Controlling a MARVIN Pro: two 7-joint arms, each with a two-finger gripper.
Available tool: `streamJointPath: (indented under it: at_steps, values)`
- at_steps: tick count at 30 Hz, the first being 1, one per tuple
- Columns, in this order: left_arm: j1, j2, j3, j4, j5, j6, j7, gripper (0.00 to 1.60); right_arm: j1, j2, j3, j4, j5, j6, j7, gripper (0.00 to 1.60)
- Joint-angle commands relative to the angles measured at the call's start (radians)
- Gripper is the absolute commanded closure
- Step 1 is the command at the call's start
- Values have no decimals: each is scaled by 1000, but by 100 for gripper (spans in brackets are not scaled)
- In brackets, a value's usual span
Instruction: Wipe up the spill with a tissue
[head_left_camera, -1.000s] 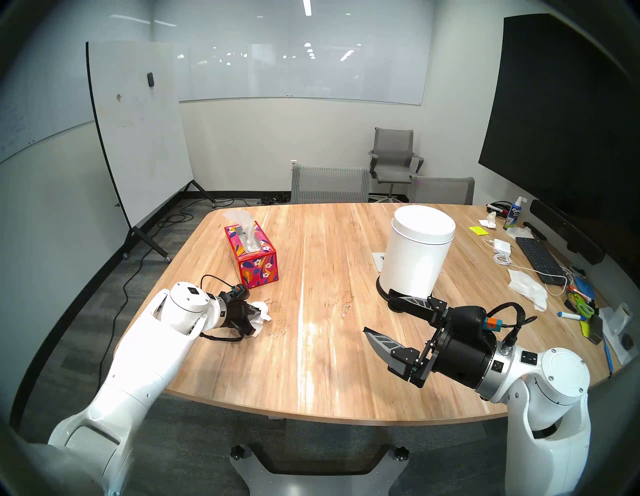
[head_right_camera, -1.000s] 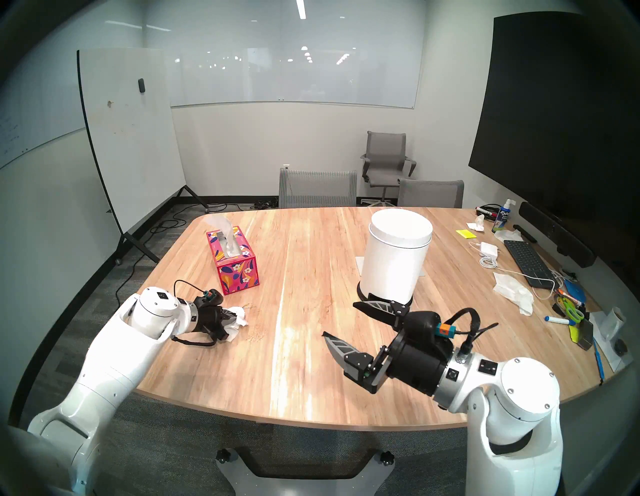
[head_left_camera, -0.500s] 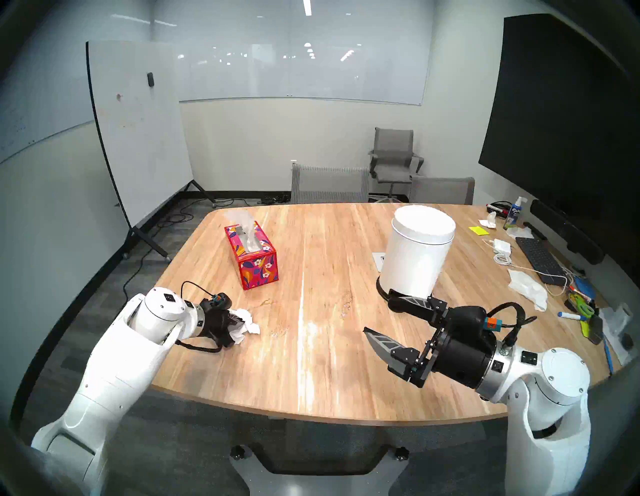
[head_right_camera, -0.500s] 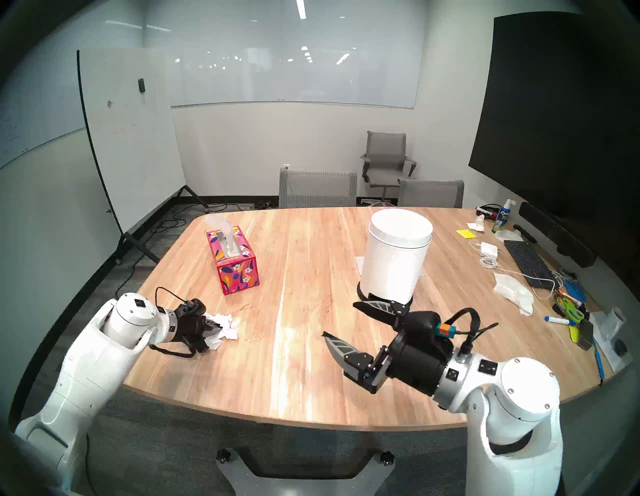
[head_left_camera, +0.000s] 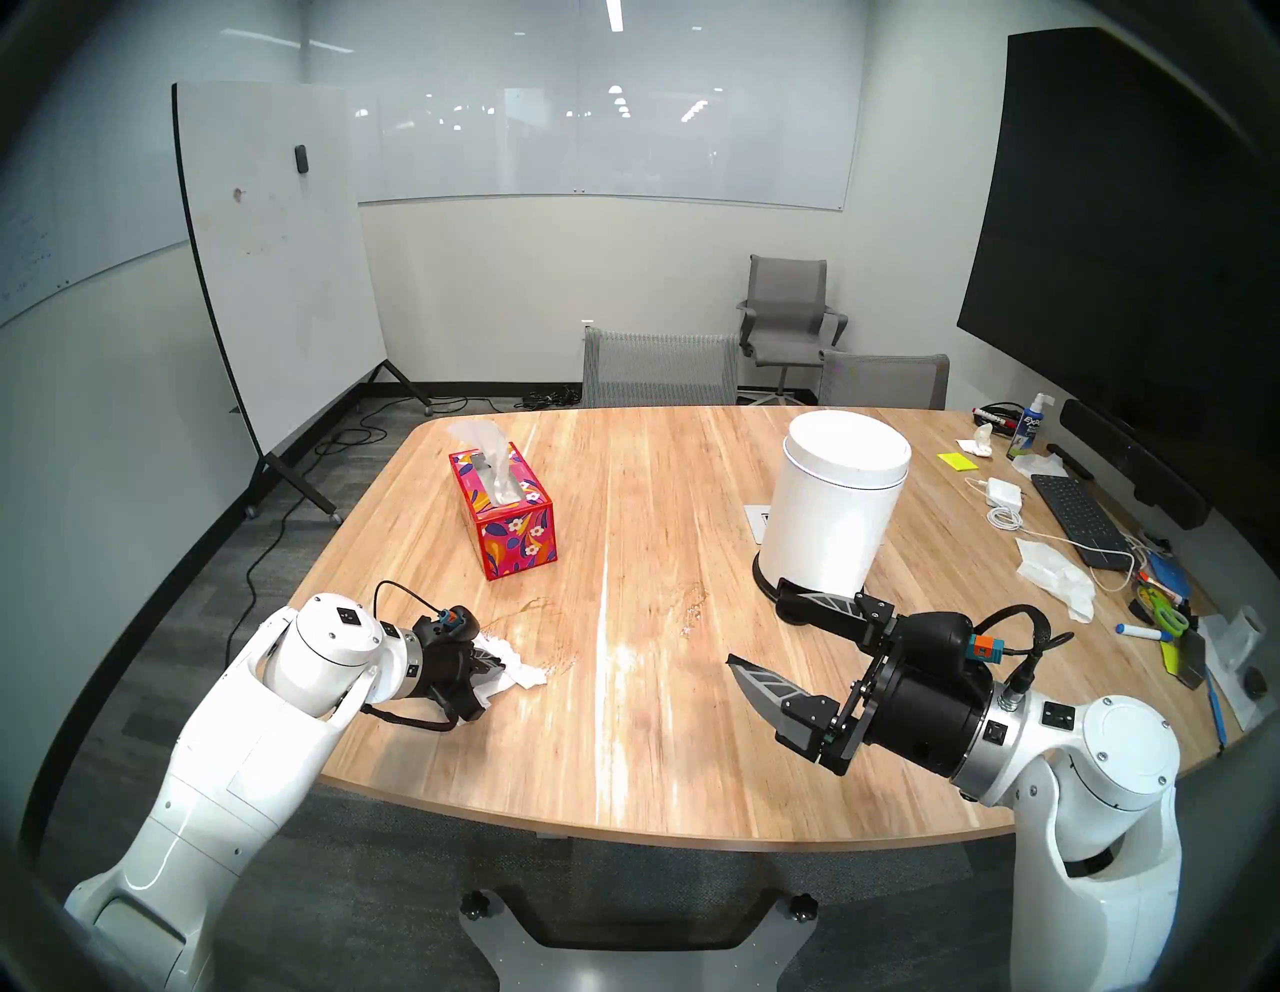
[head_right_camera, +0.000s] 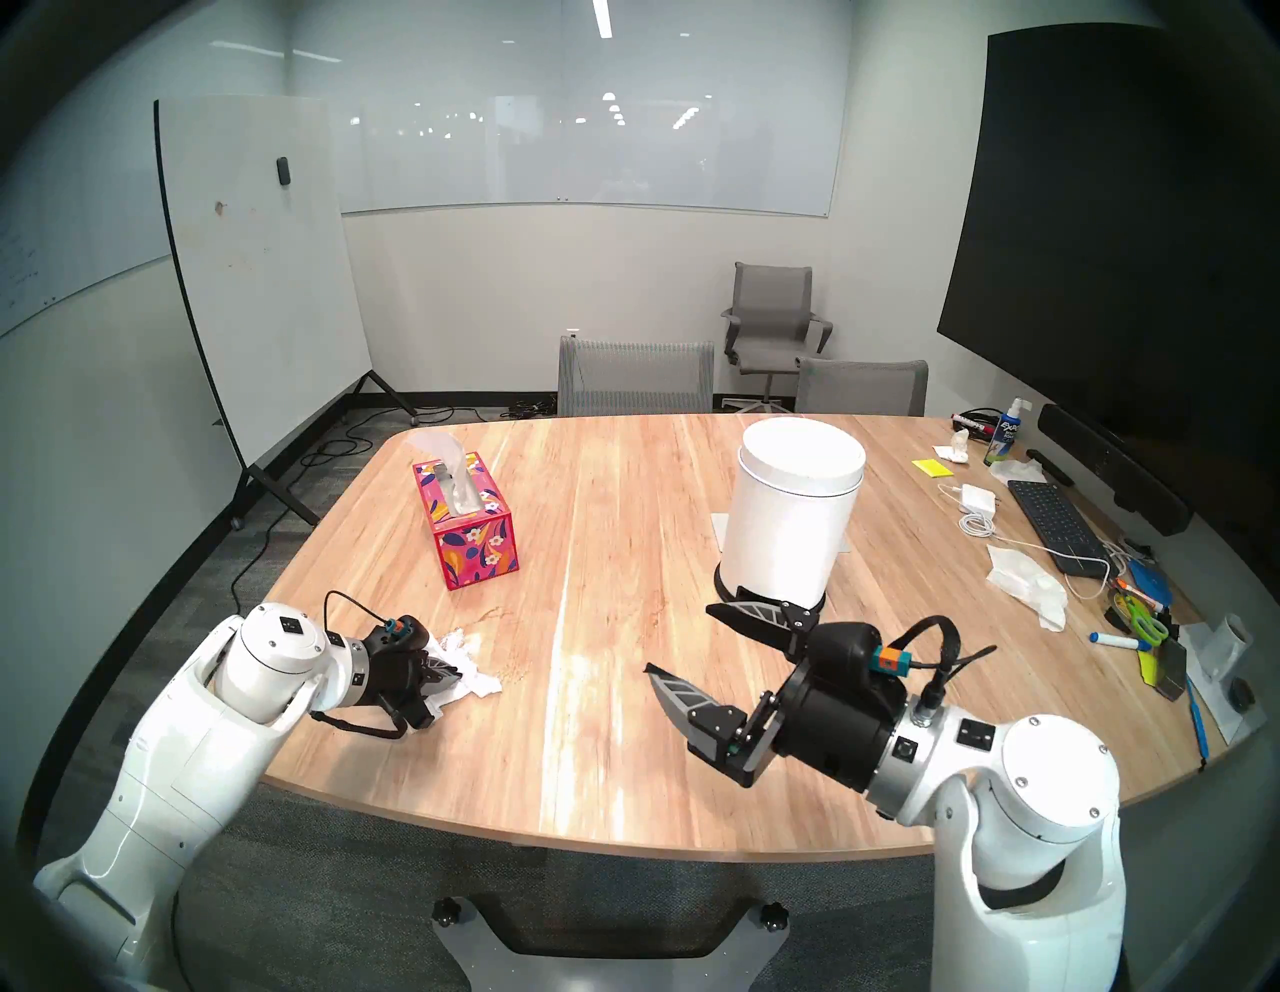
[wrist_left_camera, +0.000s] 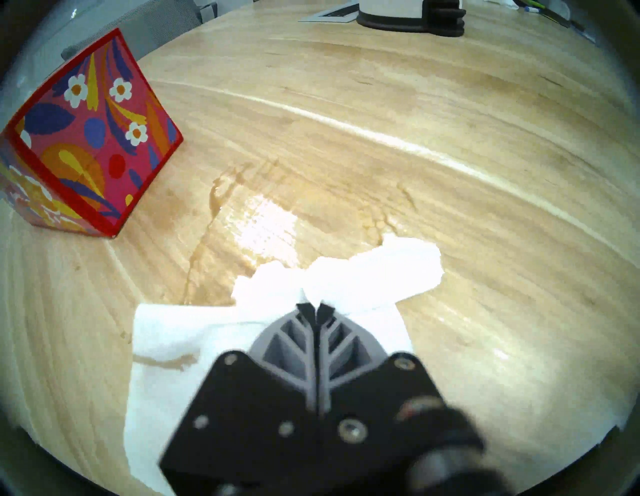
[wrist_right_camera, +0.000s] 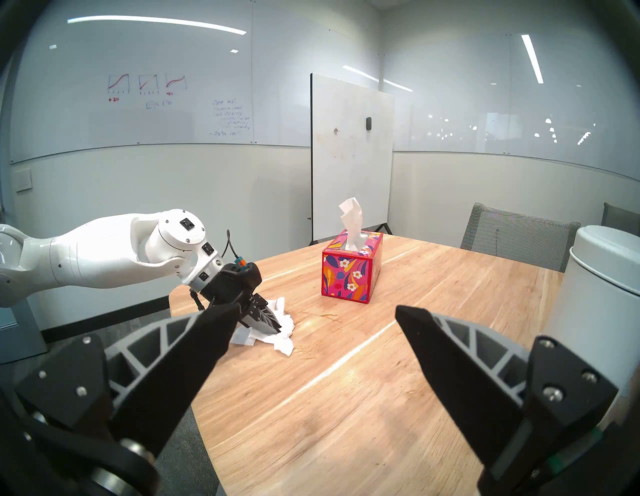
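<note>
The left pincer (head_left_camera: 500, 663), a black two-fingered tool on a white arm, is clamped tight on a crumpled white paper tissue (head_left_camera: 521, 675), its tips pressed together with the paper bunched between them. The tissue lies on the pale wooden desk (head_left_camera: 658, 727) near the desk's left front edge, spread out under and ahead of the pincer; in the left wrist view a brown stain shows along one fold of the sheet.

The spill (wrist_left_camera: 242, 221), a thin smeared film of brownish liquid with a darker outline, lies on the desk just beyond the tissue, between it and the red floral-patterned cardboard tissue box (head_left_camera: 503, 514). The near edge of the wet patch meets the tissue; the far edge stops short of the box. A white tissue sticks up from the slot in the box's top.

The right pincer (head_left_camera: 758, 641) hangs above the desk with its two black fingers spread wide and nothing between them, just in front of a white cylindrical bin with a lid (head_left_camera: 834, 509) on a dark base. It is well apart from the tissue and the spill.
</note>
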Motion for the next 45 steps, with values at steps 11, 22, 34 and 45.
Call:
streamJointPath:
  at_steps: [11, 22, 34, 45]
  values:
    - [-49, -139, 111, -10, 20, 86, 84, 160, 3, 1, 2, -16, 3, 0, 2, 0]
    - [-196, -221, 138, 175, 42, 108, 151, 160, 3, 1, 2, -16, 3, 0, 2, 0]
    - [-301, -257, 133, 333, 50, 81, 198, 160, 3, 1, 2, -16, 3, 0, 2, 0]
    - [-391, -227, 125, 484, 51, -14, 179, 160, 3, 1, 2, -16, 3, 0, 2, 0]
